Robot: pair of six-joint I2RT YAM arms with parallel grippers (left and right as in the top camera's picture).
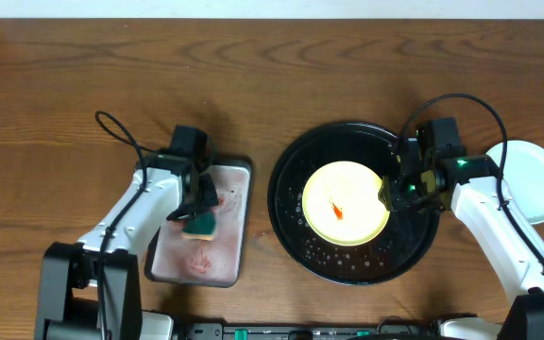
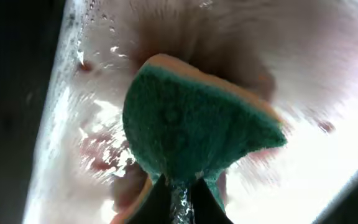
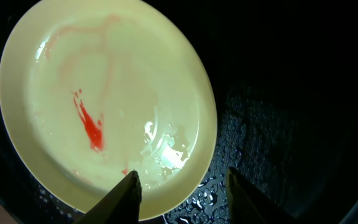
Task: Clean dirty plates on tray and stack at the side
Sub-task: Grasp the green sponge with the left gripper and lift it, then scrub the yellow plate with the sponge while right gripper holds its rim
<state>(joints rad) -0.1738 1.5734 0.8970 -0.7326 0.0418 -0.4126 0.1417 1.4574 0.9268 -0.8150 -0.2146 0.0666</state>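
A yellow plate (image 1: 345, 202) with a red sauce smear lies in the round black tray (image 1: 296, 231); it also fills the right wrist view (image 3: 98, 93). My right gripper (image 1: 391, 192) is open, its fingers (image 3: 182, 186) straddling the plate's right rim over the wet tray (image 3: 291, 93). A pale blue-green plate (image 1: 529, 179) sits on the wooden table at the far right, with no sauce on its visible part. My left gripper (image 1: 195, 212) is shut on the green sponge (image 2: 191, 124) and holds it over the metal pan (image 1: 229, 255).
The silvery rectangular pan (image 2: 328, 93) is wet with pinkish sauce streaks. Cables loop from both arms above the table. Bare wood-grain tabletop (image 1: 272, 76) lies behind the pan and tray.
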